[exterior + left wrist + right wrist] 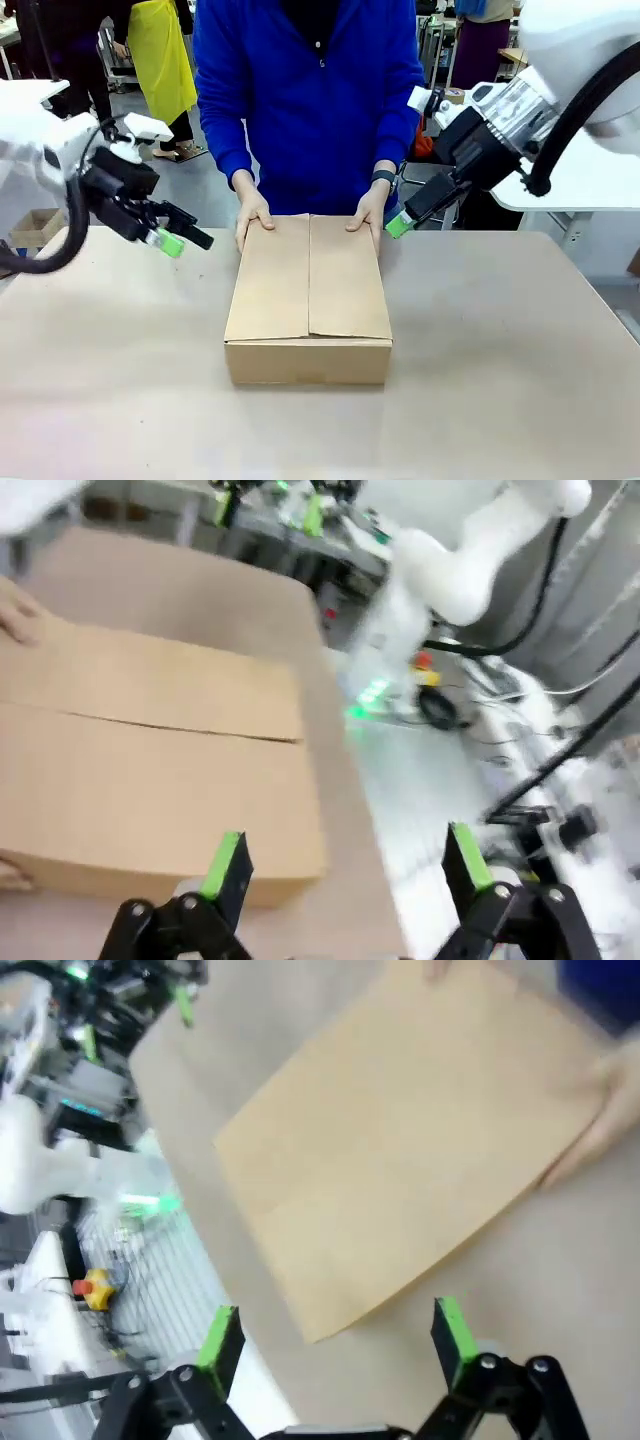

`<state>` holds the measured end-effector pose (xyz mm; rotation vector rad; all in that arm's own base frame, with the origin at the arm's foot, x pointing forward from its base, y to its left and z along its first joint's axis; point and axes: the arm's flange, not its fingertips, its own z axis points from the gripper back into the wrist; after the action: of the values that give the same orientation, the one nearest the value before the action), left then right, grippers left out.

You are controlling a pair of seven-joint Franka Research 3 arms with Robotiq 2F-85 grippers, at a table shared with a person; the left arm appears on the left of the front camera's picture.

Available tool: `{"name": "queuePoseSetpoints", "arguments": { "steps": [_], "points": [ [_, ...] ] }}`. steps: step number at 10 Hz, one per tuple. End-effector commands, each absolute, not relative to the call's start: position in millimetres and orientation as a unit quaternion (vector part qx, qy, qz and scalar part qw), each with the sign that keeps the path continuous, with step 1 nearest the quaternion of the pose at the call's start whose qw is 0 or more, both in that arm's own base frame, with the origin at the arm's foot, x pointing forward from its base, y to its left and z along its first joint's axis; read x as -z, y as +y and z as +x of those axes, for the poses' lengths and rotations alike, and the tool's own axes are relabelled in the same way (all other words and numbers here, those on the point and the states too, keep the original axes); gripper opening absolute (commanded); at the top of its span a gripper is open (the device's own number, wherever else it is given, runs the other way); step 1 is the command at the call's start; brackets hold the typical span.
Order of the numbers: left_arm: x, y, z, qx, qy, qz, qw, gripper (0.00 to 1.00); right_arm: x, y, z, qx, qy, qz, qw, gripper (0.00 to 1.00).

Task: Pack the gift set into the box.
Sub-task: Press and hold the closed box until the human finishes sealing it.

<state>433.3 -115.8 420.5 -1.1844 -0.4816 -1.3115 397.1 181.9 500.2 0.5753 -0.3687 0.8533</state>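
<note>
I am holding my left gripper above the table's left side, fingers wide apart, pointing right toward the box. My right gripper is hanging by the box's far right corner, fingers apart too. The box is sitting shut mid-table, its long side running near to far, with a person's hands resting on its far end.

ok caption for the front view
Person's hands rest on the closed box, left pincer and right pincer hovering either side.
</note>
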Motion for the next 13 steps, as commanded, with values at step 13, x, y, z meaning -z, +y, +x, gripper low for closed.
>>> {"name": "queuePoseSetpoints", "arguments": {
  "steps": [13],
  "points": [
    [-329,-183,465,0.575,-0.412,-0.476,0.522,1.0,-344,243,465,-0.578,-0.412,0.356,0.608,1.0]
  ]
}}
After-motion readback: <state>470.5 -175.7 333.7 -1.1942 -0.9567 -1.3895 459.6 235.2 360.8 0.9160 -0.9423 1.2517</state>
